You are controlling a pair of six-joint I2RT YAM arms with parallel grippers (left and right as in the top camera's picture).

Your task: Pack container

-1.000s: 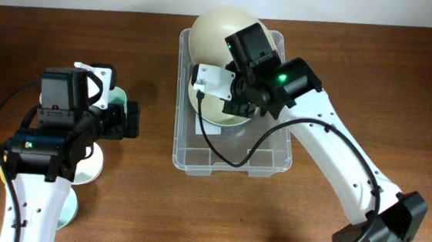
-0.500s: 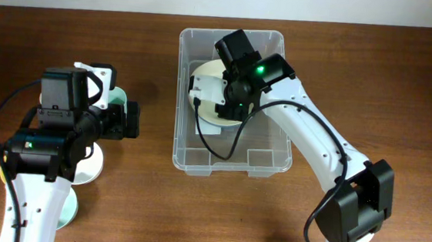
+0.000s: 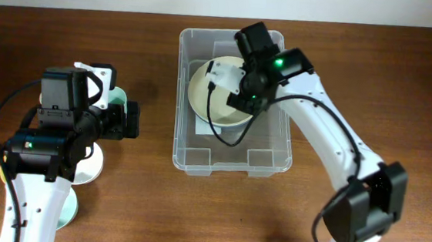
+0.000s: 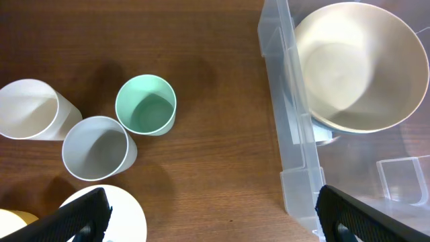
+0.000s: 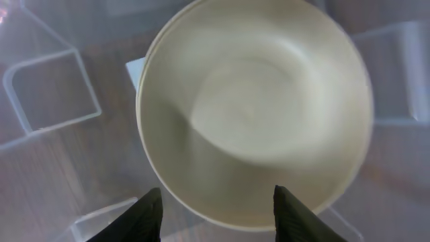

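Note:
The container (image 3: pixel 229 167) is a large clear plastic bin at the table's centre. A cream bowl (image 3: pixel 208 97) lies upright inside its far half, over the white label. My right gripper (image 3: pixel 244 101) hovers over the bowl's right side. In the right wrist view its fingers (image 5: pixel 218 216) are open, spread over the near rim of the bowl (image 5: pixel 259 107), holding nothing. My left gripper (image 3: pixel 127 119) is open and empty, left of the container. In the left wrist view its fingers (image 4: pixel 211 222) span bare table, with the container wall (image 4: pixel 292 134) and the bowl (image 4: pixel 356 67) at the right.
A mint green cup (image 4: pixel 146 105), a grey cup (image 4: pixel 97 148) and a white cup (image 4: pixel 30 111) stand left of the container. A white plate (image 4: pixel 127 215) and a yellow item (image 4: pixel 13 225) lie nearer the left arm. The left arm hides most of these from overhead.
The right gripper has lowered the cream bowl from high above the container into it and let it go. The left arm has not moved.

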